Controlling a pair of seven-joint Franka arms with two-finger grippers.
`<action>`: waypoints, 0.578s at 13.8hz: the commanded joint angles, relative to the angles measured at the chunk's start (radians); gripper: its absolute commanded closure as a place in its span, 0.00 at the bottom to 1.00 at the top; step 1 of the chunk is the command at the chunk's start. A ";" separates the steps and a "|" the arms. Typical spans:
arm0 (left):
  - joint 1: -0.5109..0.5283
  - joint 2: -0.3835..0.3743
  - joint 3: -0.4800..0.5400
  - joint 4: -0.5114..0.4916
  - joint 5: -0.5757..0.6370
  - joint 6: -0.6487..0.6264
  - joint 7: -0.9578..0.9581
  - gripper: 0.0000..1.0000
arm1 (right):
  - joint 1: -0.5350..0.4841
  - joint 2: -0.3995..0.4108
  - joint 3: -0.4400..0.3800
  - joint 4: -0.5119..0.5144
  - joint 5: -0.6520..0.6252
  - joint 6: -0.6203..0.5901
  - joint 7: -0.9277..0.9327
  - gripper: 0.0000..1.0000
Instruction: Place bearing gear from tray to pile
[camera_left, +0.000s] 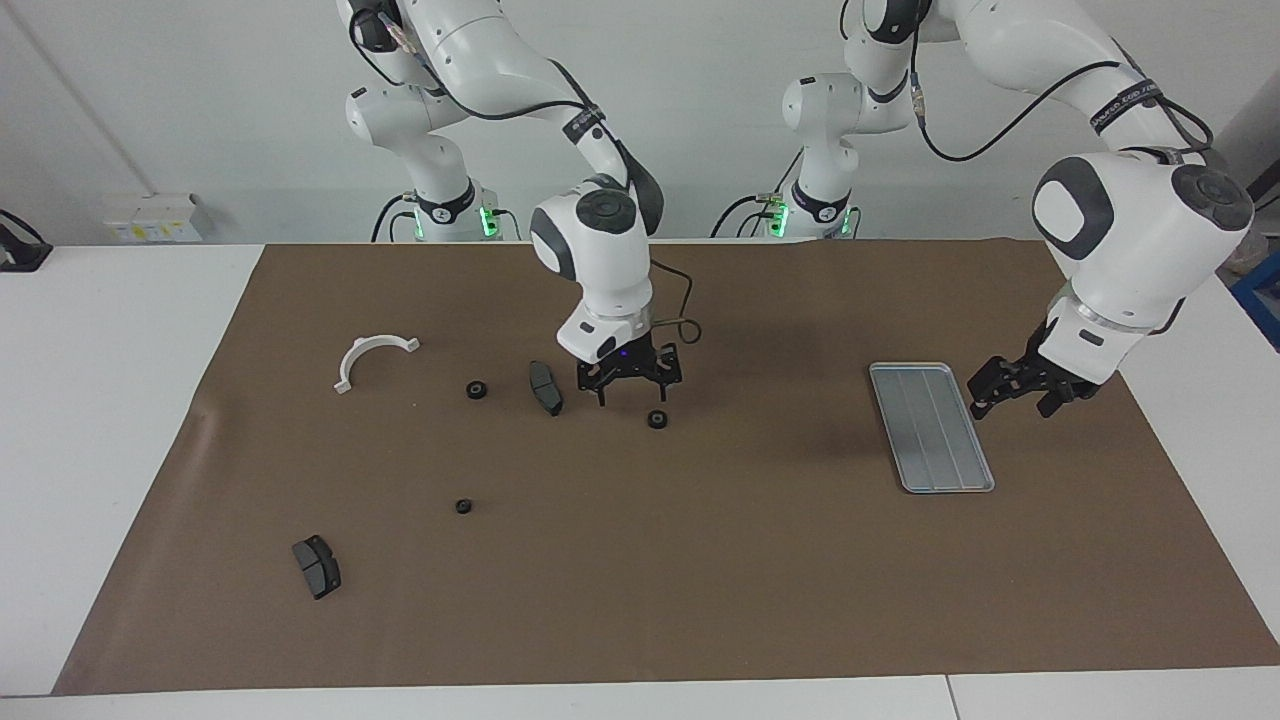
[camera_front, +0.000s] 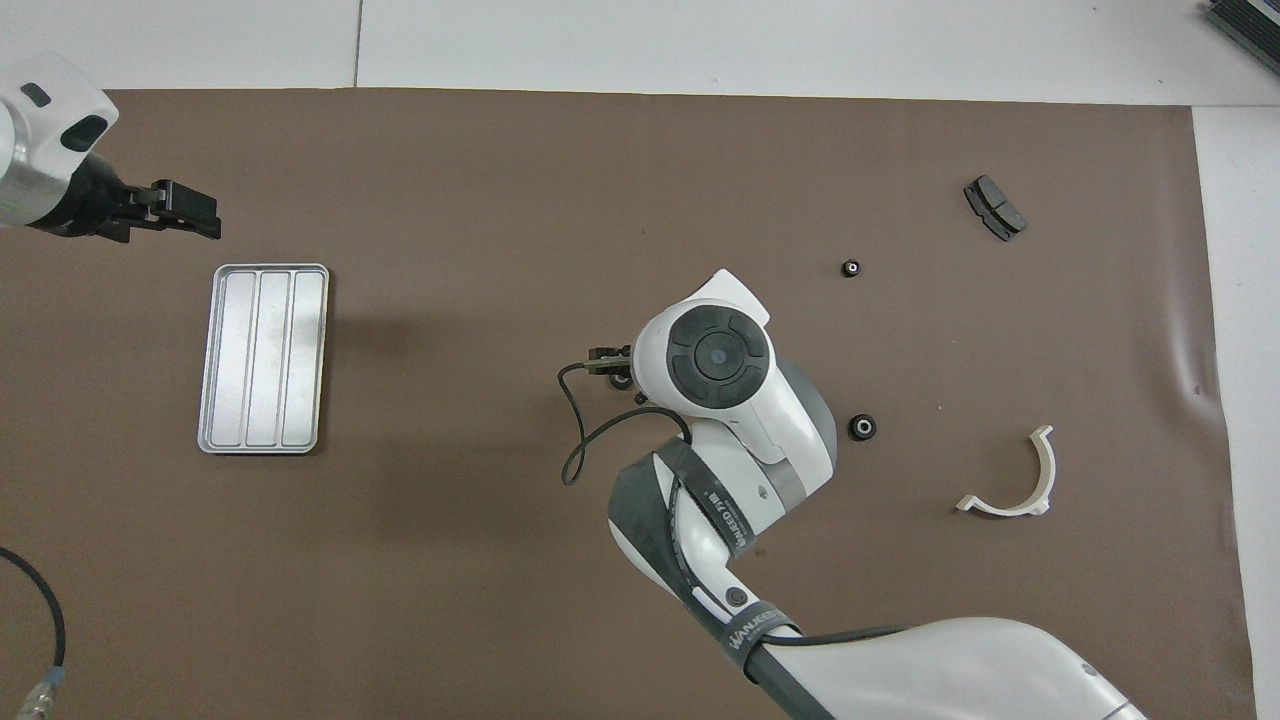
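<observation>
1. The right arm bends down from its base, its wrist pointing straight down.
2. The right gripper (camera_left: 630, 385) hangs low over the brown mat, fingers spread apart, holding nothing.
3. The left arm reaches out sideways and high.
4. The left gripper (camera_left: 1012, 388) is spread apart and holds nothing.

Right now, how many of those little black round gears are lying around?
3: one under the right gripper, one between bracket and brake pad, one farther out. Tray empty.
</observation>
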 joint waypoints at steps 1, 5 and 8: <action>-0.004 0.033 -0.008 0.097 0.015 -0.053 0.008 0.00 | 0.017 0.119 -0.002 0.140 -0.024 -0.040 0.055 0.00; -0.007 0.042 -0.003 0.195 0.017 -0.272 0.003 0.00 | 0.034 0.147 -0.001 0.139 -0.060 -0.020 0.084 0.08; -0.017 -0.054 -0.017 0.177 0.017 -0.385 -0.002 0.00 | 0.040 0.145 -0.001 0.097 -0.061 -0.006 0.087 0.16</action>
